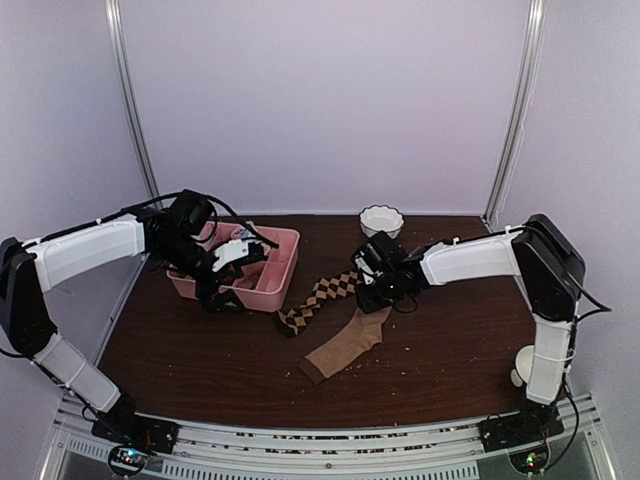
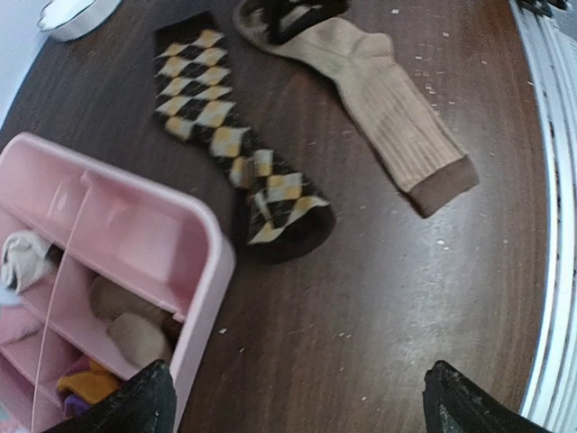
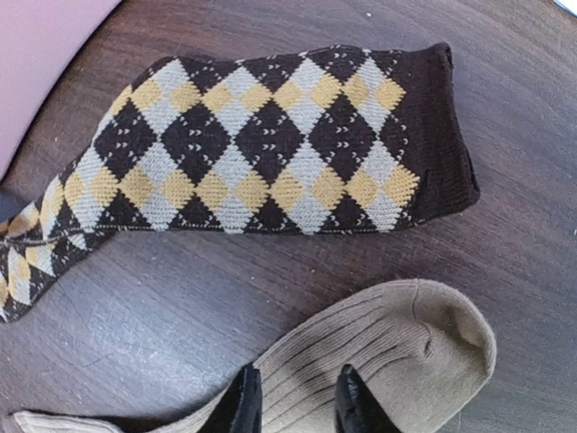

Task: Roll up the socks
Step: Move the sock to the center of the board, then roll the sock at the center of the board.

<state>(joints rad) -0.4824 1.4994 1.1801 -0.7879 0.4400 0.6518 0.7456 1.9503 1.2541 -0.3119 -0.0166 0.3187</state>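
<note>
The dark brown argyle sock (image 1: 320,297) (image 2: 225,135) (image 3: 261,144) lies flat and diagonal at mid-table. Next to it lies the tan sock (image 1: 345,345) (image 2: 388,99) (image 3: 406,343), its toe end toward the back. My right gripper (image 1: 377,298) (image 3: 299,408) is down on the tan sock's toe end. Its partly open jaws are opening over the ribbed fabric. My left gripper (image 1: 222,290) (image 2: 302,401) hangs wide open over the near corner of the pink tray, with only bare table between its tips. It holds nothing.
A pink divided tray (image 1: 285,270) (image 2: 135,207) with small rolled bundles sits at the back left, close to the argyle sock's toe. A white bowl (image 1: 381,219) (image 2: 77,13) stands behind the socks. Crumbs speckle the dark wood table (image 1: 450,340).
</note>
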